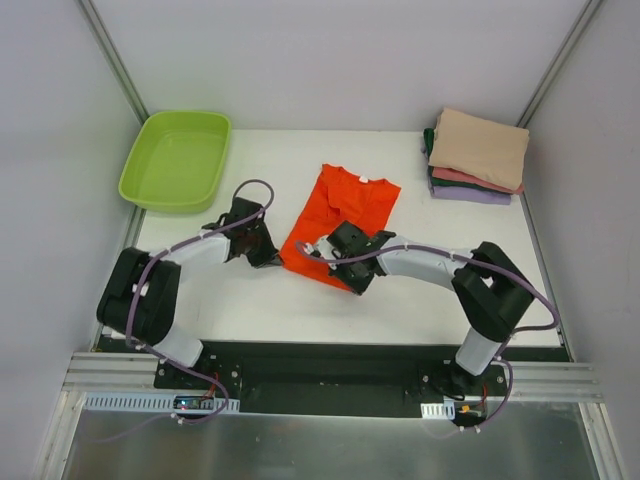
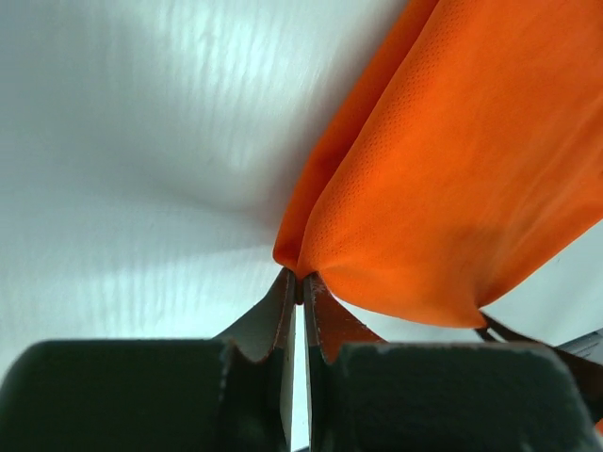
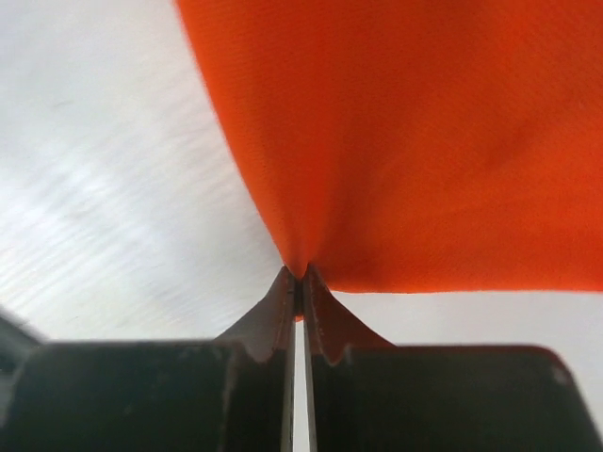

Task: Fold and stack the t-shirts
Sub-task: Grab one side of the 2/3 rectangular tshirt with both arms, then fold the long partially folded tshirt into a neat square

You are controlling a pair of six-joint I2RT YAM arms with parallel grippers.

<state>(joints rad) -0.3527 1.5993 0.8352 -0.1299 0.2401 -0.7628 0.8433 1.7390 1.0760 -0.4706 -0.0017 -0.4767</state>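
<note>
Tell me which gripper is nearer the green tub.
Left. The left gripper, pinching the orange shirt's corner, sits right of the tub, toward the arm bases; the right gripper pinches the shirt farther right.

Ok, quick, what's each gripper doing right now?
Left gripper: closed, pinching a folded edge of the orange t-shirt.
Right gripper: closed, pinching the same orange t-shirt at its edge.

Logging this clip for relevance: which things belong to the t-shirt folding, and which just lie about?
Job: orange t-shirt, pinched by left gripper and right gripper; stack of folded t-shirts, back right.
Lying about: lime-green tub, back left, empty.
</note>
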